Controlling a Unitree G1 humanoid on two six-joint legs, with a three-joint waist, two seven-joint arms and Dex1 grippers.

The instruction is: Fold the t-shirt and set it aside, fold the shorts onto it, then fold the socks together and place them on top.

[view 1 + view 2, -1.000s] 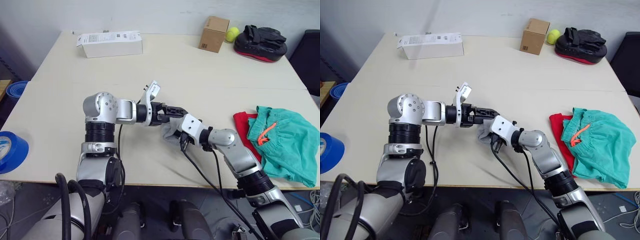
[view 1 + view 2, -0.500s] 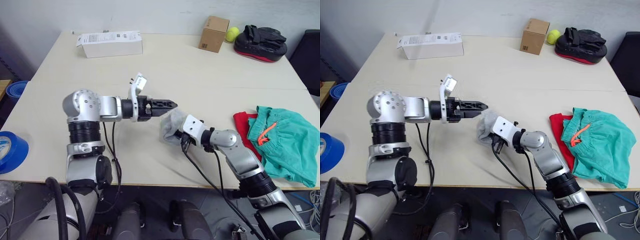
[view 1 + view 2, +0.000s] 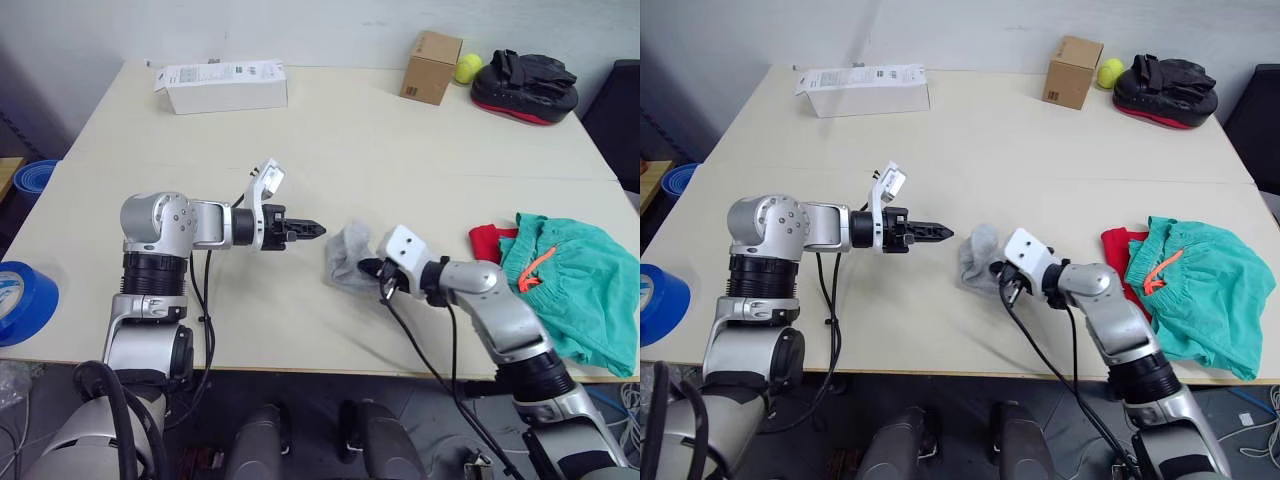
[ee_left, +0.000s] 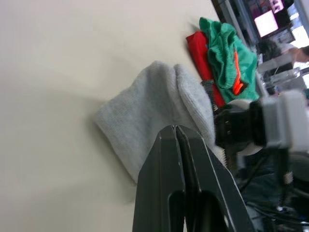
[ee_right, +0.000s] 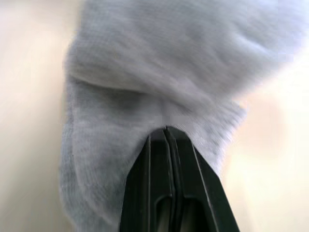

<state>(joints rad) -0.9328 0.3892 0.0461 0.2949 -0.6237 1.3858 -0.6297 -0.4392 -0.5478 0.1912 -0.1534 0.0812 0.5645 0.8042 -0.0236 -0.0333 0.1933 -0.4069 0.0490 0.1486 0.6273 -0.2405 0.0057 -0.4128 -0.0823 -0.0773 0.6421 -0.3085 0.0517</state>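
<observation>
The grey socks [image 3: 345, 256] lie bunched at the table's front middle. My right gripper [image 3: 370, 268] is shut on their right edge; in the right wrist view its closed tips [image 5: 165, 129] press into the grey cloth [image 5: 169, 63]. My left gripper [image 3: 318, 230] is shut and holds nothing. It points at the socks from a short gap to their left, and its closed fingers [image 4: 175, 128] show in front of them in the left wrist view. At the right, the teal shorts [image 3: 575, 285] lie crumpled over the red t-shirt [image 3: 485, 240], whose left edge shows.
A white flat box [image 3: 220, 85] sits at the back left. A cardboard box [image 3: 432, 67], a tennis ball [image 3: 466, 68] and a black-and-red pad [image 3: 525, 85] are at the back right. A blue tape roll [image 3: 20, 300] lies on the table at the front left.
My left gripper has shut and drawn back to the left, away from the socks. My right gripper has shifted slightly right, taking the socks with it.
</observation>
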